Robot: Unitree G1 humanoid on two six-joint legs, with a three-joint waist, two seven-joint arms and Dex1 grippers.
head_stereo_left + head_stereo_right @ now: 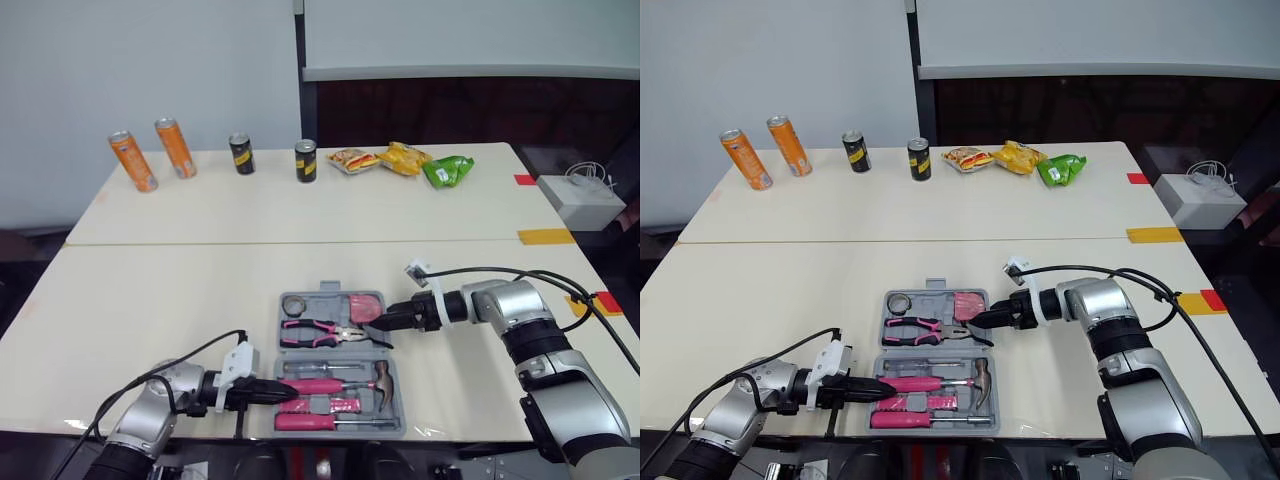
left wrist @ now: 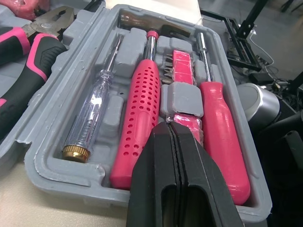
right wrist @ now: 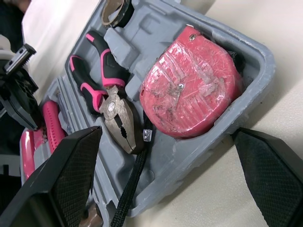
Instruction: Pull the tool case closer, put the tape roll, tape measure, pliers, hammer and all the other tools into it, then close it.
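The grey tool case (image 1: pixel 330 298) lies open at the table's front middle. Its far half holds the tape roll (image 1: pixel 292 304), the pink-handled pliers (image 1: pixel 315 331) and the pink tape measure (image 3: pixel 191 87). The near half holds the hammer (image 1: pixel 335 385), a clear tester screwdriver (image 2: pixel 92 111) and a pink screwdriver (image 2: pixel 222 127). My left gripper (image 1: pixel 285 392) is shut and empty, its tip over the near half's left rim by the hammer handle (image 2: pixel 139 113). My right gripper (image 1: pixel 385 322) is open at the case's right side, its fingers (image 3: pixel 61 179) spread to either side of the tape measure's corner.
On the far table stand two orange cans (image 1: pixel 133 160), two black cans (image 1: pixel 241 153) and several snack bags (image 1: pixel 405 158). A white box (image 1: pixel 580 200) sits at the far right. Bare tabletop lies left and right of the case.
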